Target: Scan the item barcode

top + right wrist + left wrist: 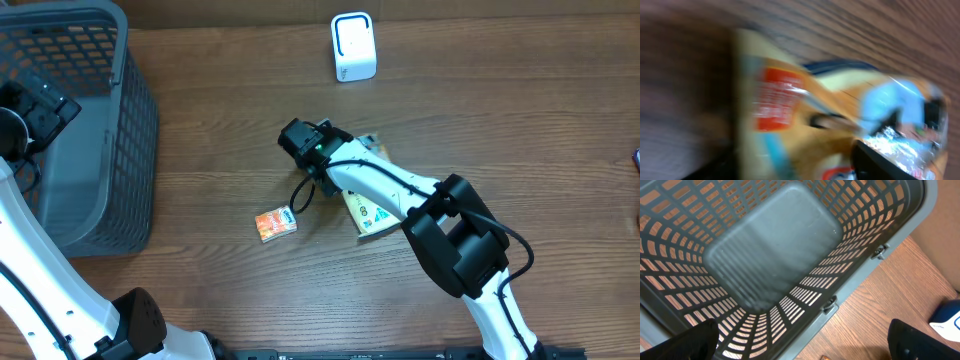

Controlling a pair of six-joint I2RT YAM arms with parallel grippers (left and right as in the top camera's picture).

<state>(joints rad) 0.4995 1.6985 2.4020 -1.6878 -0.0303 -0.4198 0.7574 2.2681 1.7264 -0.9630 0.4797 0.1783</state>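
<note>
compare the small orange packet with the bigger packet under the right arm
The orange packet is smaller and orange-red; the yellow-green packet is larger and paler. The orange packet lies in the open, while the yellow-green packet is partly covered by the right arm. Both lie flat on the wooden table.

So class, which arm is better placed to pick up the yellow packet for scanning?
Right: the right gripper is directly over the yellow packet; the left gripper hangs open over the basket, far away.

Your right arm point(385, 185) has white links, black joint blocks, a thin black cable point(299, 196) and a green light point(319, 149).
</note>
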